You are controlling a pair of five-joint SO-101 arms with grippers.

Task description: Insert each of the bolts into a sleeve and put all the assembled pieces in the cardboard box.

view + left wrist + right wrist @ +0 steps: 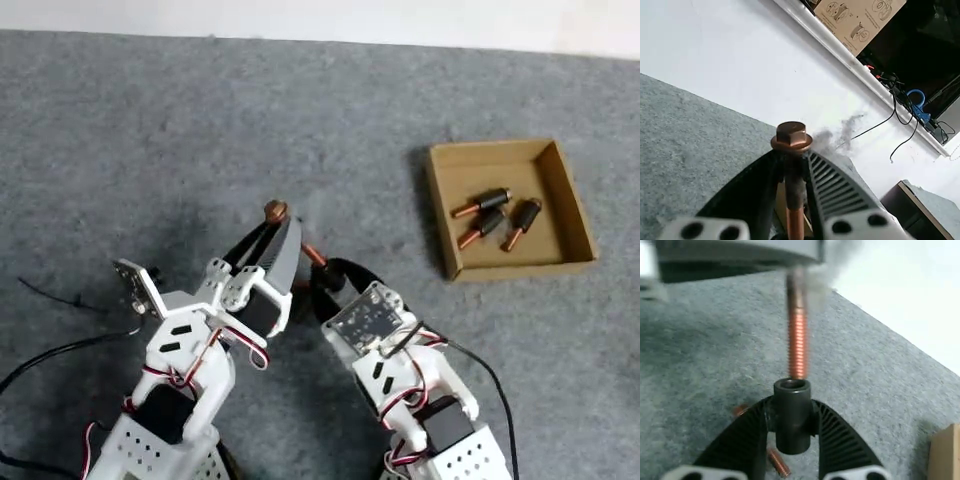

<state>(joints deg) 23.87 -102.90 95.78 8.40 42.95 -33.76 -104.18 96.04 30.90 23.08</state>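
My left gripper (283, 238) is shut on a copper bolt (276, 211), head up and away from the arm; in the left wrist view the hex head (791, 138) sits above the fingers (832, 182). My right gripper (792, 412) is shut on a black sleeve (792, 416) held upright. The bolt's threaded shaft (798, 342) comes down with its tip at the sleeve's open mouth. In the high view the shaft (314, 255) runs from the left gripper to the right gripper (324, 280). The cardboard box (441, 215) at the right holds three assembled pieces (484, 205).
A loose copper bolt (778, 463) lies on the grey carpet (150, 150) under the right gripper. The box's corner (947, 452) stands close to the right arm. Black cables (50, 350) trail at the left. The carpet ends at a white strip (400, 20) at the back.
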